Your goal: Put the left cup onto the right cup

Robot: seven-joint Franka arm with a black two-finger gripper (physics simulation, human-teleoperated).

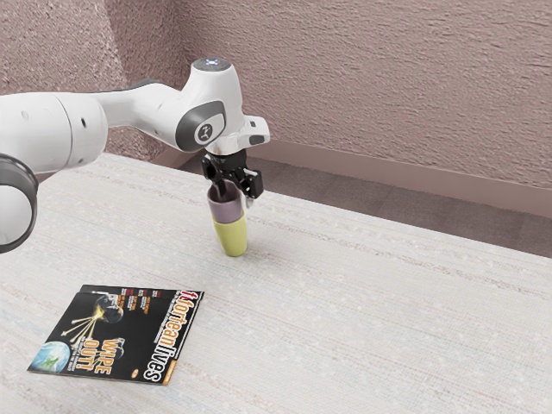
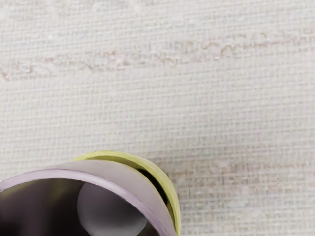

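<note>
A mauve plastic cup (image 1: 226, 207) is seen nested inside a yellow-green plastic cup (image 1: 231, 237), with its upper part left standing out above the yellow-green cup's rim. The yellow-green cup is set on the pale woven-textured surface (image 1: 388, 302), and the pair is tilted slightly. The black two-finger gripper (image 1: 231, 191) is held directly above the yellow-green cup, right at the mauve cup's rim, and is carried by the white arm (image 1: 129, 116), which is stretched in from the exterior view's left of the yellow-green cup. Whether the gripper is clamped on the mauve cup or parted from it cannot be told. In the wrist view the mauve cup (image 2: 113, 177) is shown just under the hand, open-mouthed, with the yellow-green cup's rim (image 2: 171, 196) wrapped close around its outside. A glossy dark-covered magazine (image 1: 121, 332) is laid flat on the surface, well apart from the yellow-green cup, nearer the camera.
</note>
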